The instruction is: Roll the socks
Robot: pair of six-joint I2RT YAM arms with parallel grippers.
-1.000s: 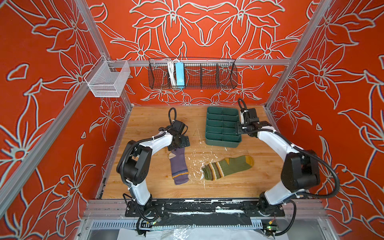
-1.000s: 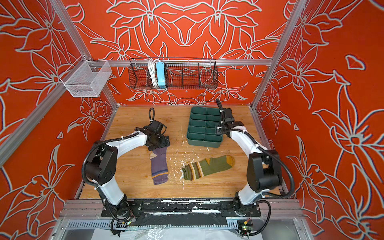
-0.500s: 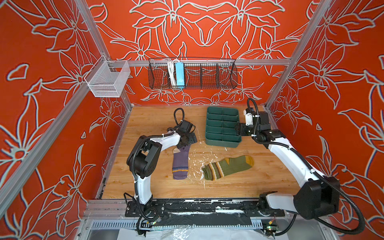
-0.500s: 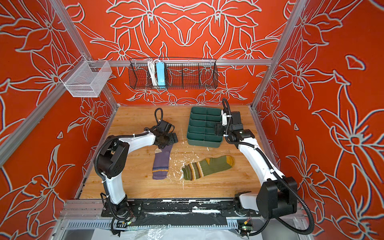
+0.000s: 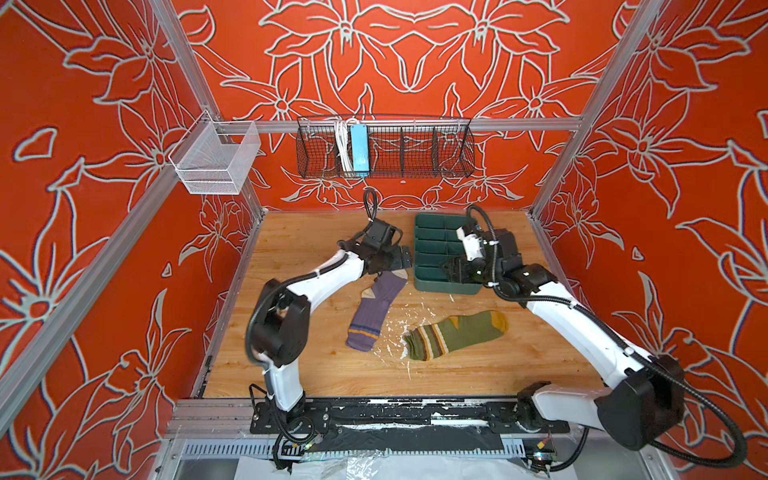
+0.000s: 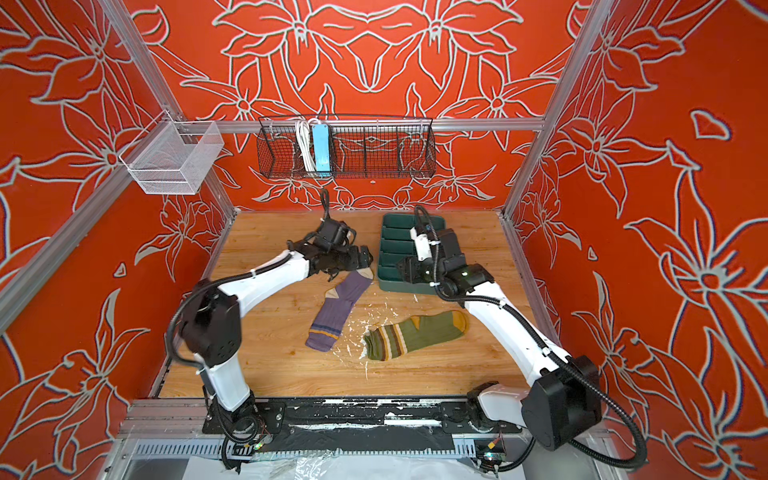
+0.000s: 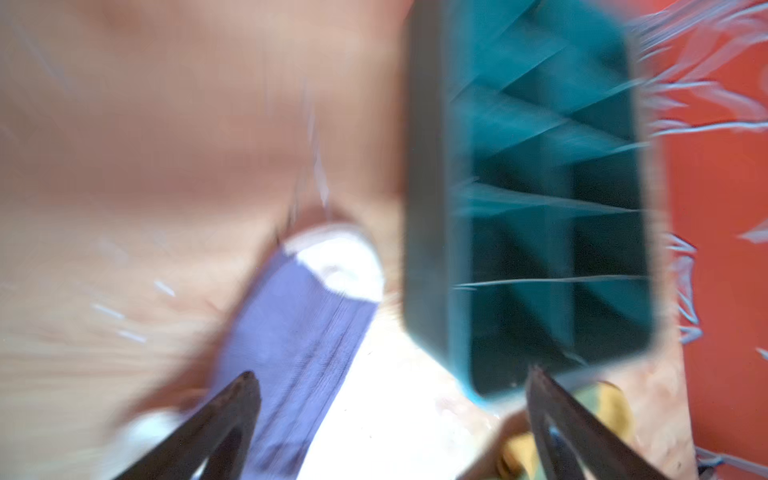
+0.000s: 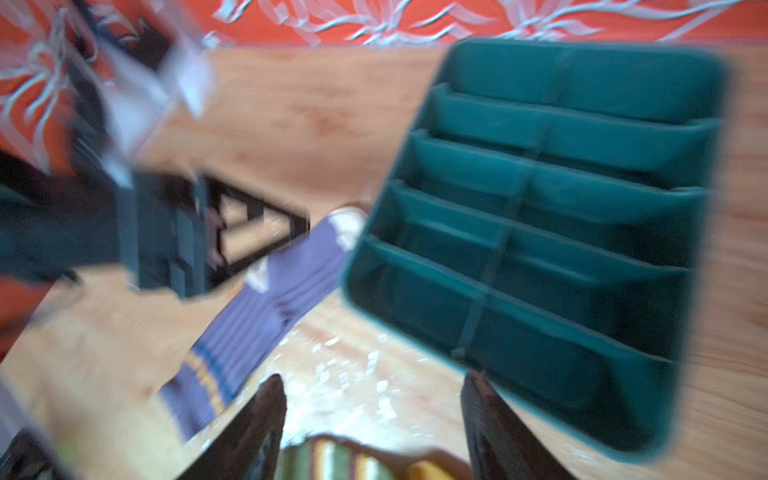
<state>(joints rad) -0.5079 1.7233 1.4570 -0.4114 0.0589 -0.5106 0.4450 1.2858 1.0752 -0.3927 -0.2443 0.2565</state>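
light limp knit, probably grippy, so pinch a toe end: purple ribbed fabric sock with cream toe (image 5: 376, 309) and olive green striped fabric sock with mustard toe (image 5: 457, 334) lie flat mid wooden counter (image 5: 311, 232), clear of its edges; left gripper (image 7: 390, 374) and right gripper (image 8: 372, 378) both spread wide, holding nothing.

Both wrist views are blurred; the olive sock (image 8: 332, 459) is cropped at an edge, the green tray (image 5: 432, 232) partly hidden by the right gripper (image 5: 453, 269).

Dark green tray (image 7: 424, 249) just beyond one finger (image 7: 557, 419) of the left gripper (image 7: 390, 374), purple sock (image 7: 299, 332) by the other, bare tabletop (image 7: 395, 424) between them
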